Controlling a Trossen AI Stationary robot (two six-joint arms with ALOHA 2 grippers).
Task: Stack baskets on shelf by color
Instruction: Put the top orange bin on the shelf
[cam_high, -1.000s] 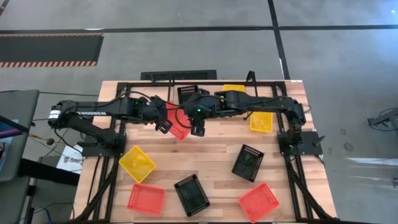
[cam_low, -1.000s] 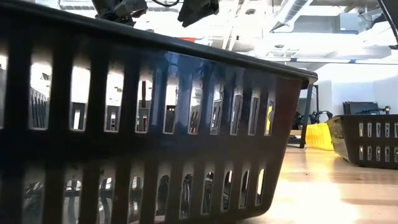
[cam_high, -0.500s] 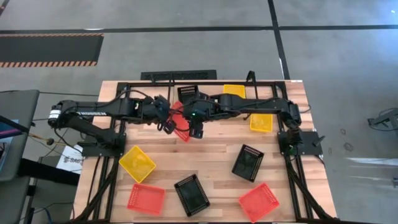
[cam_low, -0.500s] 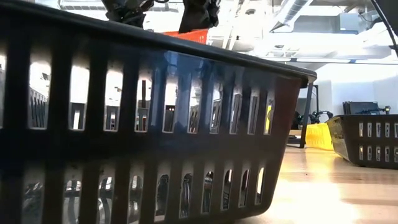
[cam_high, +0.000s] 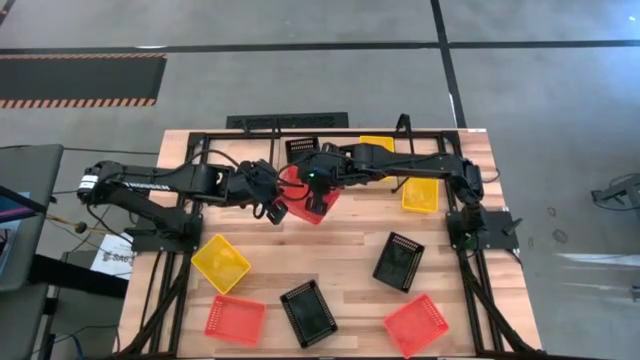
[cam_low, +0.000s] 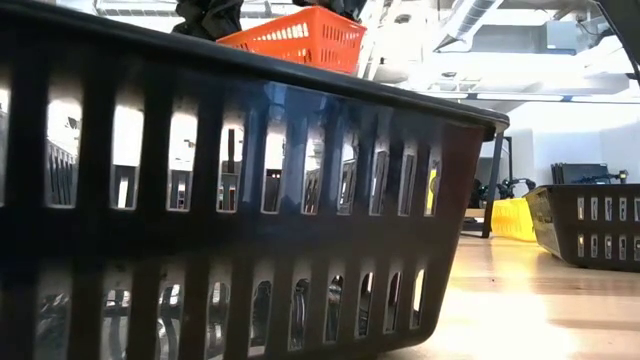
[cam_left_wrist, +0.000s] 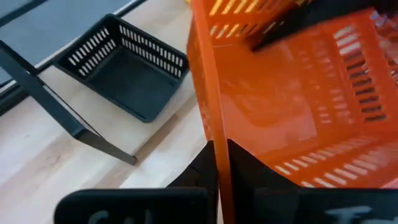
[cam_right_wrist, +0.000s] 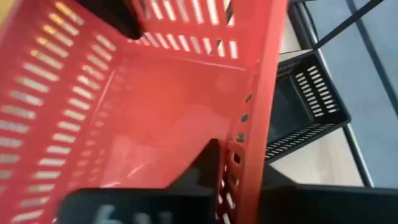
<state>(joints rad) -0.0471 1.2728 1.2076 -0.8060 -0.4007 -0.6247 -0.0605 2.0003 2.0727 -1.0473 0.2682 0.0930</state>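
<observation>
Being carried aloft between both arms: red-orange basket (cam_high: 305, 195), left end effector (cam_high: 272, 207) clamping one wall, right end effector (cam_high: 318, 200) pinching the opposite wall, probably for a handover. Hanging just short of the shelf (cam_high: 262, 133); black basket (cam_high: 301, 150) sitting close behind, open surface (cam_high: 330, 245) lying in front.

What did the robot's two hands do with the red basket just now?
The right hand closed on the red basket's wall, so both hands now grip it. The left hand kept its hold as the basket levelled out and shifted right. The other baskets on the table did not move.
</observation>
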